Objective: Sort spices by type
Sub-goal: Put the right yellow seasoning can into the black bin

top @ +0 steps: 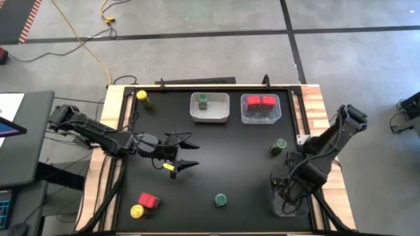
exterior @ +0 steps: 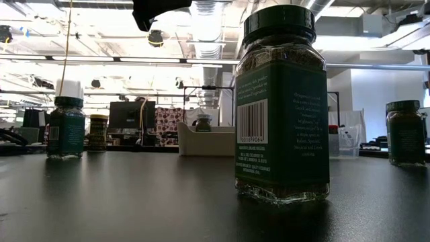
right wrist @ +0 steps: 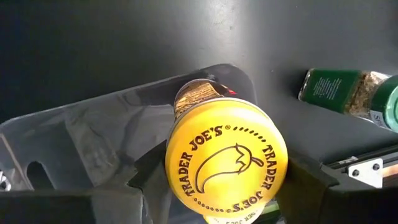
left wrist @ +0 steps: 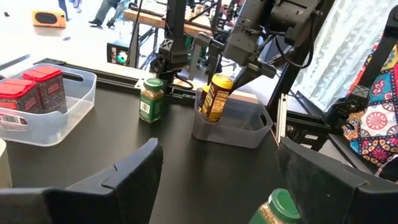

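Yellow-lidded jar held tilted over a clear bin

Right tool [left wrist: 231, 76] is seen closed on a yellow-lidded jar [right wrist: 225, 163], gripped by its sides between the two dark fingers [right wrist: 314, 180]. In the left wrist view the jar's long axis is tilted, with the lid end raised toward the tool and the base lowered into a clear bin [left wrist: 233, 127] directly under the tool. In the right wrist view the round lid is turned toward the wrist camera, so the jar's axis runs away from it, down into the bin. Whether the base touches the bin floor cannot be told.

Just beside the right tool, outside the bin, a green-lidded jar [left wrist: 152, 99] is stood upright on the black table [top: 230, 164].

Left tool [top: 182, 155] is held above the middle of the table with its fingers spread wide and nothing between them. Ahead of it, on the far side of the table, a white bin [top: 210, 107] holding one green-lidded jar and a clear bin with two red boxy containers [top: 260, 102] are set side by side. Near its fingertips, a second green-lidded jar [top: 220, 200] is stood upright. Behind the left tool, a red container [top: 149, 199] and a yellow-lidded jar [top: 136, 211] are placed touching, and another yellow-lidded jar [top: 143, 98] is seen near the table's far corner.
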Controlling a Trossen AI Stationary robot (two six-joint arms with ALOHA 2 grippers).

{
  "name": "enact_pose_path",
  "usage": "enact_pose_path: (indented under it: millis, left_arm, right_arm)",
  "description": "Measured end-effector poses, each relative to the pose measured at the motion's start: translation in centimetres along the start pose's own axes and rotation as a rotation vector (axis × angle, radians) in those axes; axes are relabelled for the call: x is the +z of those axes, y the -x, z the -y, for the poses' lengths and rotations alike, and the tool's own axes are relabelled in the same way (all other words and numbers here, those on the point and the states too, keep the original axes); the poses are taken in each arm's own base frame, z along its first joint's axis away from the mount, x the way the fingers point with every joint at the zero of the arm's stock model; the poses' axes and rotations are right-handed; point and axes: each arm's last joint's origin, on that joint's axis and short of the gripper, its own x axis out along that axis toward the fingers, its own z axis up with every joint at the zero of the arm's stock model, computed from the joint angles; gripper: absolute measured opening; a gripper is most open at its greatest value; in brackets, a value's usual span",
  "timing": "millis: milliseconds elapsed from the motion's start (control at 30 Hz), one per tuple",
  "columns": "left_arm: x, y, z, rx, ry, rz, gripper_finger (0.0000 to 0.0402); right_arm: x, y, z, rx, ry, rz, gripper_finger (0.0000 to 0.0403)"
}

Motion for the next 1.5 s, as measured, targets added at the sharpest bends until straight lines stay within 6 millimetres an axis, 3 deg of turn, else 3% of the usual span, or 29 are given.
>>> enact_pose_path:
  millis: [167, 333, 800, 1500]
  left_arm:
    - [0.0, 0.0, 0.0, 0.000, 0.000, 0.001, 0.0303]
    - [0.0, 0.0, 0.0, 0.000, 0.000, 0.001, 0.0303]
    - [0.0, 0.0, 0.0, 0.000, 0.024, 0.002, 0.0303]
    - [0.0, 0.0, 0.0, 0.000, 0.027, 0.002, 0.0303]
  right_arm:
    - [0.0, -0.1, 0.0, 0.004, 0.013, 0.003, 0.0246]
    - [-0.2, -1.6, -0.2, 0.021, 0.005, 0.012, 0.0246]
    - [-0.6, -3.3, -0.3, 0.022, 0.032, 0.009, 0.0246]
    - [-0.8, -3.3, -0.2, 0.004, 0.019, 0.000, 0.0246]
